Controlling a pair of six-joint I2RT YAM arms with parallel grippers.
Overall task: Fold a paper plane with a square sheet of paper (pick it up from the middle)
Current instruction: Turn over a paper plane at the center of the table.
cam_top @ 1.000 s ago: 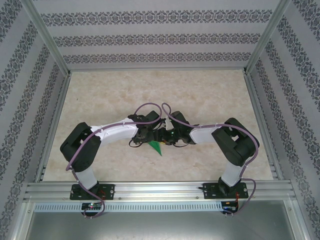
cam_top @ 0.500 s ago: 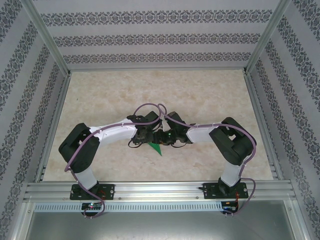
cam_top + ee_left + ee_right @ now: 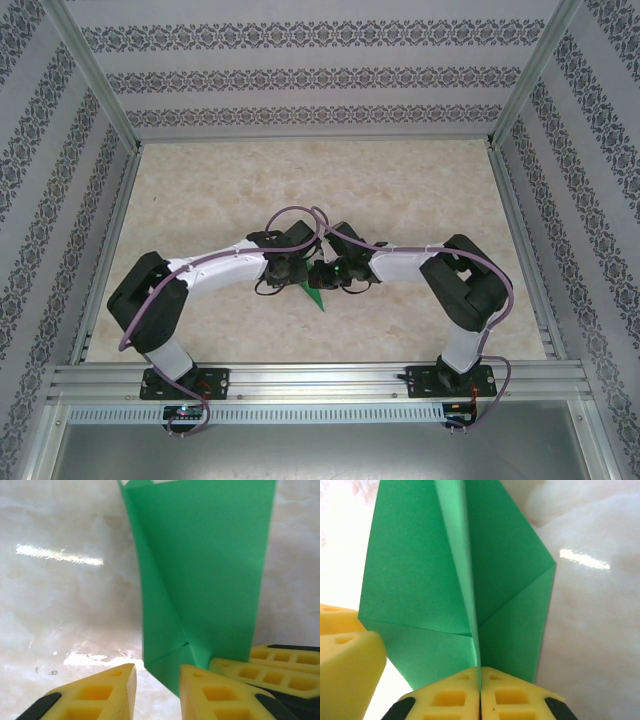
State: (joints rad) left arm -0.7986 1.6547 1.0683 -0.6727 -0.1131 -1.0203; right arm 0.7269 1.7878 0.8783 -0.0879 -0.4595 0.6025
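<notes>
Bright, even light falls from overhead. Glare streaks lie on the glossy table [image 3: 60, 555] in both wrist views, and the left side of the right wrist view is washed out white. The green paper [image 3: 420, 570] is sharp, while the yellow fingers [image 3: 465, 682] close to the lens look slightly soft. In the top view, the shadows under the arms are faint.

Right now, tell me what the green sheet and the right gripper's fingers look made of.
Green sheet: thin matte paper, given crisp creases and layered flaps. Fingers of the right gripper: matte yellow, probably foam or soft plastic, with square moulded cells.
</notes>
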